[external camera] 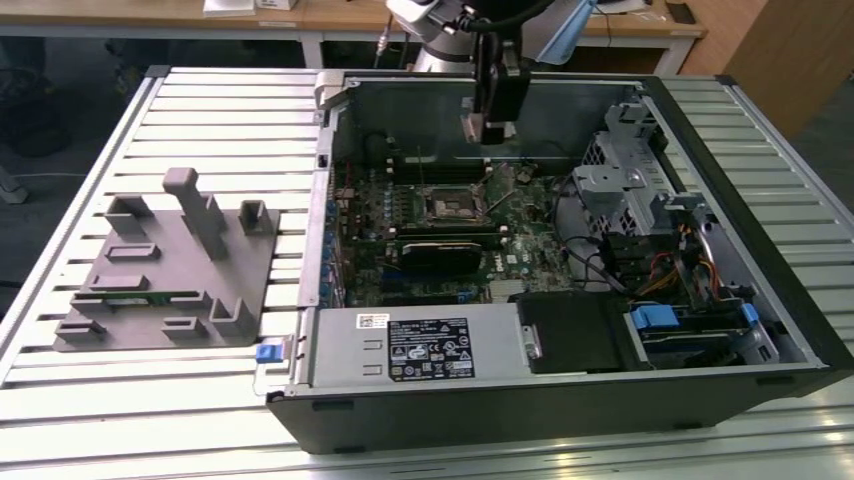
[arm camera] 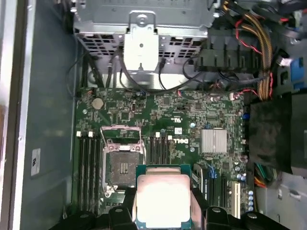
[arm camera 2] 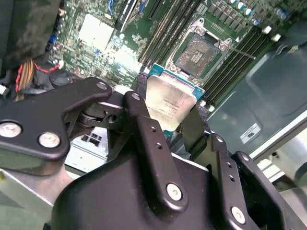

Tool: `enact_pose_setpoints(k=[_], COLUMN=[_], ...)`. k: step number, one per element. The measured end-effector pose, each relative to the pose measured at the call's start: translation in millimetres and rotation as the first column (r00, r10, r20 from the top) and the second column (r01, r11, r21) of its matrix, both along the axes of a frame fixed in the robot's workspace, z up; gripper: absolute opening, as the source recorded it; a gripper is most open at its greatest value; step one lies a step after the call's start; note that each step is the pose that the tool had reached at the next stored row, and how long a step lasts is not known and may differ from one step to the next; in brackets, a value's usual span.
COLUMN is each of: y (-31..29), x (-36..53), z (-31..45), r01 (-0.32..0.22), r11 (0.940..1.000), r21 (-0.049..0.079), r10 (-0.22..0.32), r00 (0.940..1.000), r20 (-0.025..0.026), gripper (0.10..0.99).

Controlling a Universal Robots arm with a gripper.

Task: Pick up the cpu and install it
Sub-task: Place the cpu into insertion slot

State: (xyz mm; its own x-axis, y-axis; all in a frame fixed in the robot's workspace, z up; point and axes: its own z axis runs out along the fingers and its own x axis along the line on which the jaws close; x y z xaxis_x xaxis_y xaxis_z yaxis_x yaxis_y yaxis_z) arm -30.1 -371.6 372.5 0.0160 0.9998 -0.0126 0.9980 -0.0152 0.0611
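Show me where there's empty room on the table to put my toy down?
The silver slatted table is bare beyond the grey plastic tray, nearer the camera than it, and on the exterior view's right of the open black computer case. Inside the case it is crowded: green circuit board, cables, and the gripper holding the small square silvery cpu.

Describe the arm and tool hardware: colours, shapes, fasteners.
In the second wrist view the tool is matt black. It has two slim fingers with small holes, pivoted on flat, rounded link plates that are fastened with silver screws. In the exterior view the arm is silver-grey with a light blue joint cap.
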Motion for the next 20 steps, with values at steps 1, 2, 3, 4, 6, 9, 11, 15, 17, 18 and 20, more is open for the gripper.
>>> enact_pose_setpoints(k=[1, 2, 3, 4, 6, 9, 11, 15, 17, 18, 20], y=[0.0, 0.0, 0.0, 0.1, 0.1, 0.1, 0.2, 0.2, 0.2, 0.2, 0.2], x=[0.0, 0.0, 0.0, 0.0, 0.0, 0.0, 0.0, 0.0, 0.0, 0.0, 0.0], z=[-0.3, -0.6, -0.9, -1.1, -1.7, -2.5, -3.0, -4.0, -4.5, -4.7, -5.1], r01=[0.016, 0.031, 0.047, 0.063, 0.094, 0.141, 0.171, 0.234, 0.268, 0.286, 0.321], r11=[0.9999, 0.9995, 0.9989, 0.998, 0.9956, 0.99, 0.9852, 0.9724, 0.9633, 0.9584, 0.9469], r21=[0.0, 0.0, 0.0, 0.0, 0.0, 0.0, 0.0, 0.0, 0.0, 0.0, 0.0], r10=[-0.016, -0.031, -0.047, -0.063, -0.094, -0.141, -0.171, -0.234, -0.268, -0.286, -0.321], r00=[0.9999, 0.9995, 0.9989, 0.998, 0.9956, 0.99, 0.9852, 0.9724, 0.9633, 0.9584, 0.9469], r20=[0.0, 0.0, 0.0001, 0.0, 0.0001, 0.0, 0.0, 0.0, 0.0001, 0.0001, 0.0001], gripper=[0.533, 0.533, 0.533, 0.533, 0.533, 0.533, 0.533, 0.533, 0.533, 0.533, 0.533])
